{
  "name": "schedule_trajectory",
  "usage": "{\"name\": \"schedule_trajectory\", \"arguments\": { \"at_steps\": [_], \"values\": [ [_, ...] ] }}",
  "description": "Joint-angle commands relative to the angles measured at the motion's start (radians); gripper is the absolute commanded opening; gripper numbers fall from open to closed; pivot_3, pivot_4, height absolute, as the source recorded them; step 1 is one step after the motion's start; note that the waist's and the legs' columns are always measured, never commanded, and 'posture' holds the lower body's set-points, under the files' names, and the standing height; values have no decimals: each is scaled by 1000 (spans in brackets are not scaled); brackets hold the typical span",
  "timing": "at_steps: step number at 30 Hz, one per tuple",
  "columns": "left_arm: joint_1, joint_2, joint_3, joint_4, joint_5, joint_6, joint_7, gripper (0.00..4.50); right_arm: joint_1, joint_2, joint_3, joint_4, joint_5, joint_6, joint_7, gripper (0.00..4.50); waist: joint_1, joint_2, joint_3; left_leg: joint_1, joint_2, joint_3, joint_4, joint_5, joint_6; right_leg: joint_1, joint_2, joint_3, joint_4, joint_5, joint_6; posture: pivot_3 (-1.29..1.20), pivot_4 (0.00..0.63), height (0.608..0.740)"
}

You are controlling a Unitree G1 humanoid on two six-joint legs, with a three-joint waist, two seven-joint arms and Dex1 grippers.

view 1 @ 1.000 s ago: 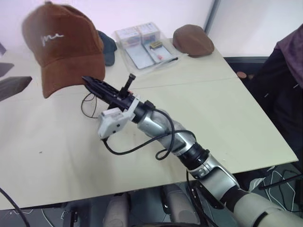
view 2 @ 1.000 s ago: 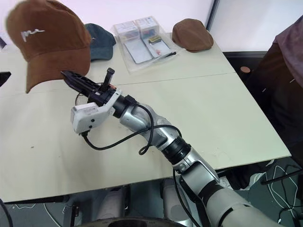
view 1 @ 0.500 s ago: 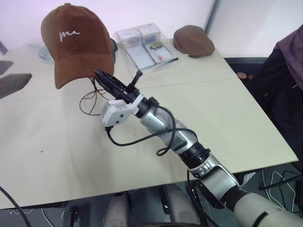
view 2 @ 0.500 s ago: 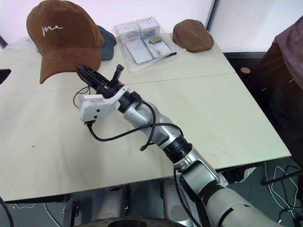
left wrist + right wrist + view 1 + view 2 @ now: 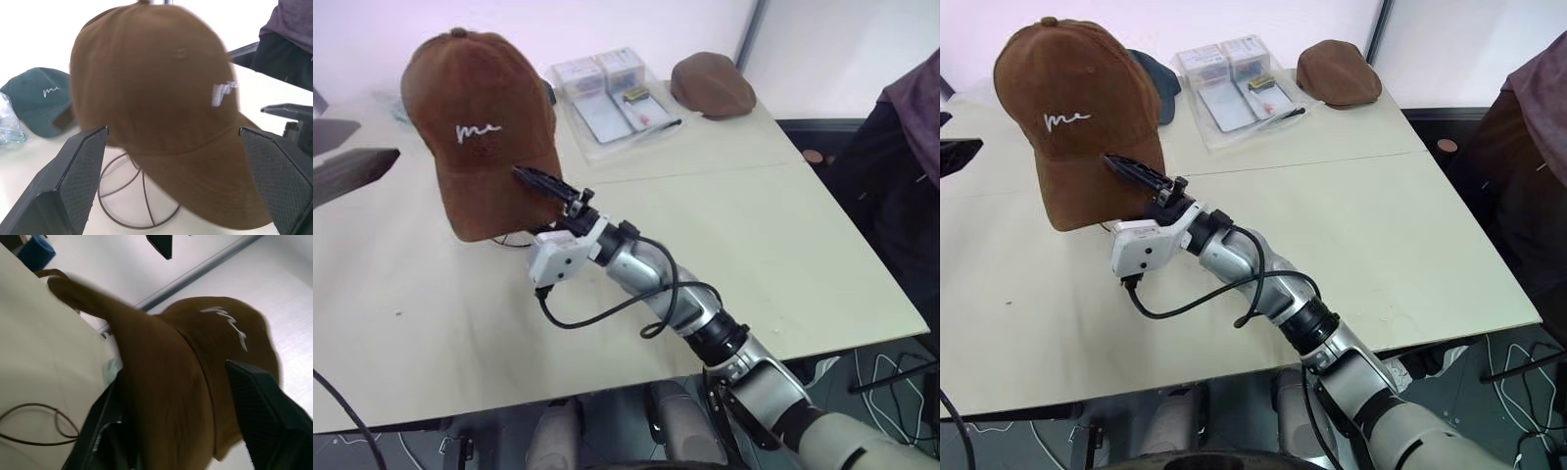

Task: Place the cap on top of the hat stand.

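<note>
Three hats on this table: the cap up on the stand at the far left, a dark blue cap lying just behind it, and a plain brown flat cap at the far right corner. One hat stand, whose thin dark wire stem and round base ring peek out under the cap in the left wrist view. One clear packet of cards sits between the blue cap and the flat cap. One person's dark sleeve at the right edge.

The cap is brown and suede-like, with white script on the front, a button on the crown and a curved brim dipping toward the near side. It sits atop the stand, tilted forward.

The right gripper reaches in from the near right, black fingers parted on either side of the brim; the brim runs between them, though whether either finger presses it I cannot tell.

The left gripper has its jaws spread wide, nothing between them, and it is aimed at the cap from the left.
</note>
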Motion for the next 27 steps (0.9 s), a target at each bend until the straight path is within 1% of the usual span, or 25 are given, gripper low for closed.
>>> {"name": "schedule_trajectory", "arguments": {
  "at_steps": [1, 7, 10, 14, 17, 18, 20, 22, 23, 27],
  "values": [
    [2, 15, 27, -14, -5, -9, -11, 4500, 29, -20, -4, -91, 68, -15, 64, 2373, 1, 0, 0, 0, 0, 0, 0, 0, 0, 0, 0, 0, 0, 0, 0, 0, 150, 740],
    [27, 6, 27, 5, 9, -32, -40, 4500, 94, -75, -52, -193, 209, 38, 194, 2373, 2, 0, 0, 0, 0, 0, 1, 0, 0, 0, 0, 0, 0, 0, 0, 0, 150, 740],
    [37, 4, 26, 10, 13, -40, -48, 4500, 109, -115, -101, -265, 271, 94, 252, 2373, 2, 0, 0, 0, 0, 0, 1, 0, 0, 0, 0, 0, 0, 0, 1, 0, 150, 740],
    [64, -2, 39, 9, 27, -38, -47, 4500, 98, -182, -198, -338, 345, 169, 304, 2373, 4, 0, 0, 0, 0, 0, 1, 0, 0, 1, 0, 0, 0, -1, 1, 0, 150, 740],
    [104, -16, 55, 7, 51, -55, -45, 4500, 71, -208, -301, -390, 483, 280, 349, 2373, 4, 1, 0, 0, 0, 0, 1, 0, 0, 0, 0, 0, 0, -1, 1, 0, 150, 740],
    [118, -19, 59, 7, 58, -60, -54, 4500, 73, -210, -318, -417, 529, 320, 368, 2373, 3, 1, 0, 0, 0, 0, 1, 0, 0, 0, 0, 0, 0, -1, 1, 0, 150, 740],
    [134, -20, 66, 9, 60, -67, -66, 4500, 105, -214, -316, -495, 601, 383, 407, 2373, 3, 1, 0, 0, 0, 0, 1, 0, 0, 0, 0, 0, 0, 0, 0, 0, 150, 740],
    [134, -19, 67, 19, 60, -75, -70, 4500, 148, -225, -287, -556, 620, 408, 430, 2373, 4, 1, 0, 0, 0, 0, 0, 0, 0, 0, 0, 0, 0, -1, -1, 0, 150, 740],
    [130, -18, 65, 28, 60, -80, -73, 4500, 169, -216, -281, -568, 623, 442, 415, 2373, 4, 1, 0, 0, 0, 0, 0, 0, 0, 0, 0, 0, 0, -2, -2, 0, 150, 740],
    [118, -5, 47, 65, 67, -103, -95, 4500, 157, -209, -265, -520, 592, 413, 395, 2373, 2, 1, 0, 0, 0, 1, 0, 0, 0, -1, -1, 0, 0, -2, -2, 0, 150, 740]
  ]
}}
